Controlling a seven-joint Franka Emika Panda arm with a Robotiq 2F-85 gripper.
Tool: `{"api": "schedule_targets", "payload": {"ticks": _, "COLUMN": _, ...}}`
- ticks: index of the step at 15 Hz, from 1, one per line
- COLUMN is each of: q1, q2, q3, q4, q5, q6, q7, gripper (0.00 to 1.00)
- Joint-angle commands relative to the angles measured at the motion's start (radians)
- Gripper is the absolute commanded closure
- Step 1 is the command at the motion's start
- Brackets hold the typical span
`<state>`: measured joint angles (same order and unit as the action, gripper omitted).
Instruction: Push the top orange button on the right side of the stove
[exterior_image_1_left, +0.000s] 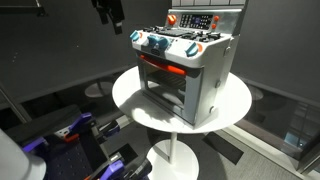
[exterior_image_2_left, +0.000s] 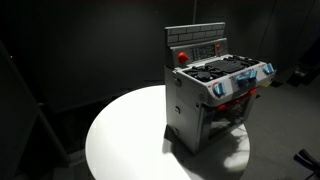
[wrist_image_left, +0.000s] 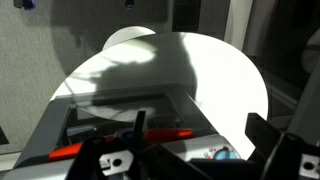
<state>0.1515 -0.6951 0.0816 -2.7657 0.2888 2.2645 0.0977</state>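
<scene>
Item: stove, boxy grey toy unit, standing upright on a round white table with a single pedestal foot

Position: in an exterior view the stove sits off-centre and close to the right edge of the table top, with a wide bare stretch of white reaching to the left edge. Its base lies wholly on the top and does not overhang.

Features:
- Oven window on the front face, dark, below an orange handle bar
- Row of blue-white knobs along the front lip of the cooktop
- Upright back panel rising behind the burners
- Round red-orange button at the lower end of the back panel, seen in both exterior views
- Other small orange buttons near the knobs, too small to tell apart

Claw: gripper, a dark shape hanging at the top of the frame. It is above and off to the side of the stove, out past the table edge, well apart from it and touching nothing. Its jaws are parted.

Wrist view: looks down on the white table, with the grey stove and its orange details along the lower edge. The dark shapes at the bottom are the gripper's own fingers
</scene>
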Motion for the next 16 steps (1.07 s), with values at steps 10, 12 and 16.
{"api": "schedule_targets", "payload": {"ticks": 10, "q1": -0.169, "q2": 0.312, "q3": 0.005, "q4": 0.280, "q5": -0.205, "q6": 0.188, "q7": 0.044, "gripper": 0.00}}
{"api": "schedule_targets", "payload": {"ticks": 12, "q1": -0.194, "q2": 0.368, "q3": 0.007, "q4": 0.322, "q5": -0.256, "q6": 0.224, "q7": 0.068, "gripper": 0.00}}
{"api": "schedule_targets", "payload": {"ticks": 16, "q1": -0.238, "q2": 0.480, "q3": 0.007, "q4": 0.411, "q5": -0.378, "q6": 0.290, "q7": 0.138, "gripper": 0.00}}
